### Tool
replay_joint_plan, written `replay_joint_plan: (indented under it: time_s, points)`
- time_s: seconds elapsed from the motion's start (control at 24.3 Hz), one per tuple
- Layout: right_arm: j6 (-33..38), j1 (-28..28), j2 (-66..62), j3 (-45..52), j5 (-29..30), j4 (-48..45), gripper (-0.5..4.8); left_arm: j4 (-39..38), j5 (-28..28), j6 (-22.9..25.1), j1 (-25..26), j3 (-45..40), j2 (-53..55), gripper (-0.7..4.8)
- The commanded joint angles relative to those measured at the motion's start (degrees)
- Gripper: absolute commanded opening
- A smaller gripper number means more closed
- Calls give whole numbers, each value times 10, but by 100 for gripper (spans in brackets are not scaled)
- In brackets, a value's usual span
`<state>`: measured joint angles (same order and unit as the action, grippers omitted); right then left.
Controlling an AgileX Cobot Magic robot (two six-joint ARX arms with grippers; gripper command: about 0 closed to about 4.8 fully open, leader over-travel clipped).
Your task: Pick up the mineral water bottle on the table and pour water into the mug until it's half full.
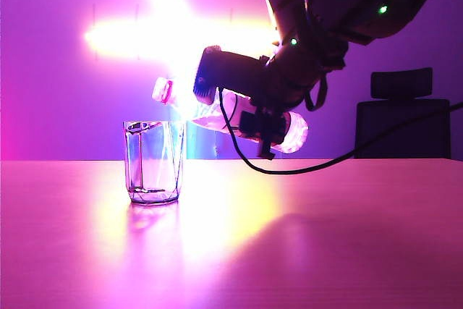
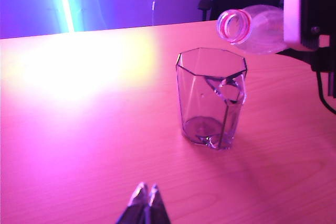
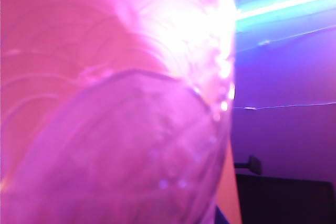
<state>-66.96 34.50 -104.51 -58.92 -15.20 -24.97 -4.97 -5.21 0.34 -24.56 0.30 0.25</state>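
Gripping the clear plastic mineral water bottle (image 1: 286,129), the right gripper (image 1: 260,127) tilts its open neck above the clear faceted glass mug (image 1: 153,162) standing on the wooden table (image 1: 347,236). Left gripper (image 2: 146,199) hovers low nearby, fingertips pressed together.

Right gripper (image 1: 264,124) raised, clamped — left gripper (image 2: 146,196) closed.

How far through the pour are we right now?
Done: the right gripper has the mineral water bottle lifted and tipped, open mouth just above the mug. In hand: starting the pour; no stream visible. Left: the mug looks nearly empty, so filling to half. The left gripper is shut, idle.
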Motion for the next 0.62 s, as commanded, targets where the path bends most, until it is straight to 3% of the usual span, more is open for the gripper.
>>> replay_joint_plan:
  time_s: [0.04, 0.45, 0.62]
  points:
    - [-25, 4, 7, -6, -21, -38, 229, 8, 0, -2, 0, 2, 1, -2]
    - [-102, 5, 7, -6, -94, -57, 229, 8, 0, -2, 0, 2, 1, -2]
    - [-117, 5, 7, -6, -96, -58, 229, 8, 0, -2, 0, 2, 1, -2]
